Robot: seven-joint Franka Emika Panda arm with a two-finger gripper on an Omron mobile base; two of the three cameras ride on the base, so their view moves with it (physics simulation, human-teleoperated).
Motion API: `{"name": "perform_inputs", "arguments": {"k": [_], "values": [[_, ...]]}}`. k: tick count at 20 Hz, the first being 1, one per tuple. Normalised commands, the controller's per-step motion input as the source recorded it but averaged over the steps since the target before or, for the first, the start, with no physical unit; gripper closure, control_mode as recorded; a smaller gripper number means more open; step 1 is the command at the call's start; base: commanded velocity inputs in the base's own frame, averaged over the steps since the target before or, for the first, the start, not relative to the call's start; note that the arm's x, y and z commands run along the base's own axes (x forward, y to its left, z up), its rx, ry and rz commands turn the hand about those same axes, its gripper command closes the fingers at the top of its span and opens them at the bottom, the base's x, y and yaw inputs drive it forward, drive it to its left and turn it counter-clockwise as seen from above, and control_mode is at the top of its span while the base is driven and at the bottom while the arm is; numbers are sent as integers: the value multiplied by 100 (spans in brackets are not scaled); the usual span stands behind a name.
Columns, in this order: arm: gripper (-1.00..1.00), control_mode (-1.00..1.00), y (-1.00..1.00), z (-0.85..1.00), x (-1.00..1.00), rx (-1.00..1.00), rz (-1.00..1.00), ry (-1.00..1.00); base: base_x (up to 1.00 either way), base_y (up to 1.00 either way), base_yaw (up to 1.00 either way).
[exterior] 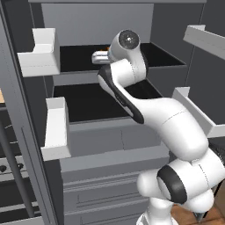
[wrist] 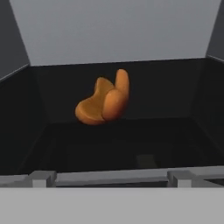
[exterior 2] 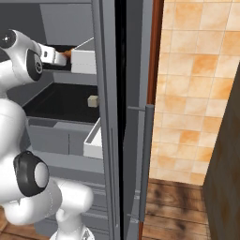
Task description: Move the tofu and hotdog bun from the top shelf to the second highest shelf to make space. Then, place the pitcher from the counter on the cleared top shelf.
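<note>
The orange-brown hotdog bun (wrist: 105, 101) sits on the black top shelf (wrist: 144, 144), straight ahead of my gripper (wrist: 112, 178) and apart from it. The two fingertips (wrist: 42, 177) stand wide apart with nothing between them, so the gripper is open. From the left base view my hand (exterior: 99, 57) reaches into the top shelf (exterior: 77, 57), with a sliver of the bun (exterior: 107, 47) behind it. In the right base view the bun (exterior 2: 69, 53) lies just past my hand (exterior 2: 55, 56). The pale tofu cube (exterior 2: 93, 100) rests on the second shelf (exterior 2: 56, 103). The pitcher is out of view.
White door bins (exterior: 41, 55) (exterior: 57, 127) hang on the open left door, and others (exterior: 200, 110) on the right door. Grey drawers (exterior: 101, 189) lie below the shelves. The fridge side wall (exterior 2: 112, 117) and an orange tiled wall (exterior 2: 197, 70) stand to the right.
</note>
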Motion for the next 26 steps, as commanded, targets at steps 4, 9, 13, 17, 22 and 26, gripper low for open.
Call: {"name": "perform_inputs", "arguments": {"k": [4, 9, 13, 17, 22, 26], "values": [[-100, -100, -3, 0, 36, 0, 0, 0, 0, 0, 0], [-100, -100, 0, 0, 32, 0, 0, 0, 0, 0, 0], [-100, -100, 0, 0, 31, 0, 0, 0, 0, 0, 0], [-100, -100, 0, 0, 27, 0, 0, 0, 0, 0, 0], [-100, -100, 0, 0, 31, 1, 0, 0, 0, 0, 0], [-100, -100, 3, 0, 34, 1, 0, 0, 0, 0, 0]]}}
